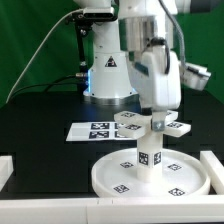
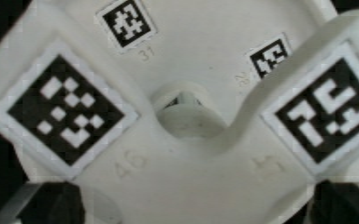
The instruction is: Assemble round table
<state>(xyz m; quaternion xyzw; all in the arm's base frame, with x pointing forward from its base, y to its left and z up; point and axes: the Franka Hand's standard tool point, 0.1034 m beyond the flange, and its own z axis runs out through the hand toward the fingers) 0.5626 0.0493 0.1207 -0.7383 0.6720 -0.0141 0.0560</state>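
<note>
Counter [image 1: 40, 110] carried the round disc [image 1: 110, 175], near the marker board [image 1: 90, 131]. Leg [image 1: 149, 155] stood upright at its centre, apparently fitted. Cross-shaped base [image 1: 150, 125] sat atop the leg, likely unfastened; whether the fingers [image 1: 158, 118] gripped it was unclear.

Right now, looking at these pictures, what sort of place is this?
Probably a robotics lab test bench: a black table with a green backdrop, a fixed marker board, and tagged white furniture parts such as the round disc.

Under the gripper [image 1: 157, 116] the cross-shaped base [image 1: 151, 124], leg [image 1: 150, 156] and round disc [image 1: 150, 174] all look like smooth matt white plastic, tags printed black.
</note>
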